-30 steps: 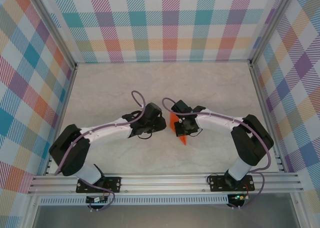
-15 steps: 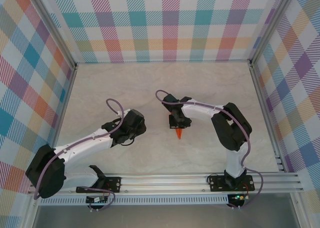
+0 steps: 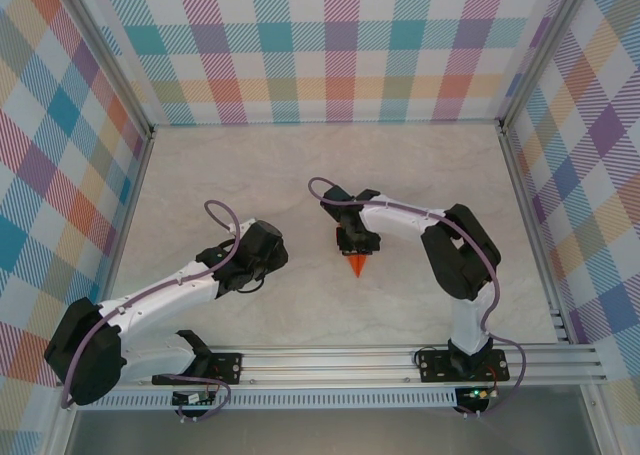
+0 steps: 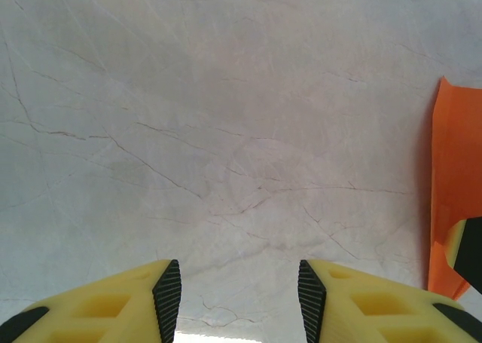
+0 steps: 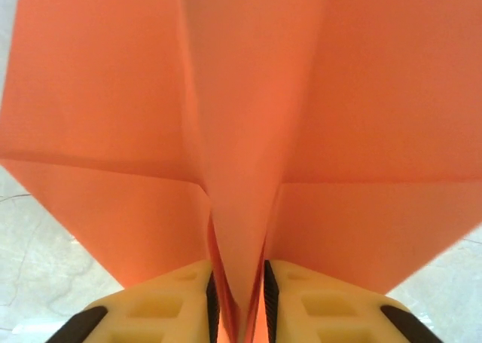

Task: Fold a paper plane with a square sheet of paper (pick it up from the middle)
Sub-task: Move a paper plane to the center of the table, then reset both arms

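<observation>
1 plane (image 3: 357, 266), orange, creased: we find it mid-table (image 3: 250, 175), point toward the arm bases, wings spread, its centre fold between the right gripper's opening fingers. 1 left gripper (image 4: 239, 292): we log it spread, holding nothing, low over the table, left of the plane and apart from it.

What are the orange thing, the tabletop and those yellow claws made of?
Orange plane: looks like thin matte paper, given its sharp straight creases and layered flaps. Tabletop: pale, smooth, with fine grey veins like marble; stone or printed laminate, can't tell. Yellow fingers: seemingly hard moulded plastic with hollow pockets, faced with ribbed black pads, probably rubber.
</observation>
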